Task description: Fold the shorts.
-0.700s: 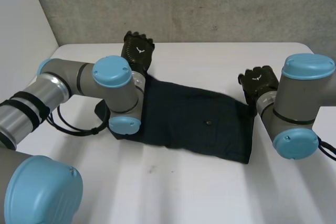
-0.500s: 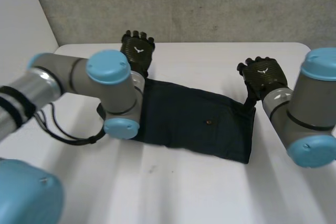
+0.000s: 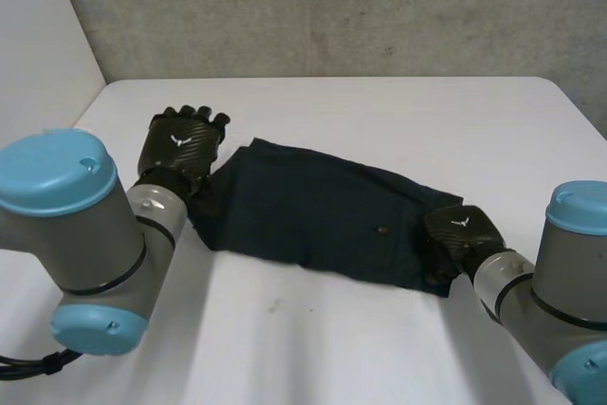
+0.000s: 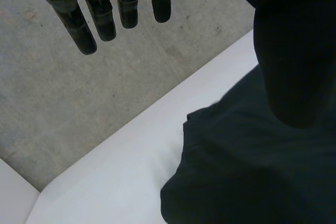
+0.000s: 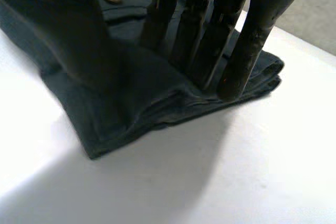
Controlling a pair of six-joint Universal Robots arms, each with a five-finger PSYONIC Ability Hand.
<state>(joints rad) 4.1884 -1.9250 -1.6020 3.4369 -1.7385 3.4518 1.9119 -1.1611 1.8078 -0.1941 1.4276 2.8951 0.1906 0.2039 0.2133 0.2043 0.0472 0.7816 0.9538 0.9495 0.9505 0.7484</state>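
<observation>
Shorts (image 3: 322,220) are lying flat across the middle of the table (image 3: 379,111), running from left-rear to right-front. The left hand (image 3: 180,144) is sitting at their left end. The right hand (image 3: 453,239) is resting on their right end, fingers (image 5: 239,35) pressing the cloth. A wall (image 3: 332,7) is standing behind the table.

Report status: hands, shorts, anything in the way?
Left hand open, fingers straight, at the shorts' left end. Right hand open, fingers pressing the right end. Shorts lying flat on the table. No obstruction seen.
</observation>
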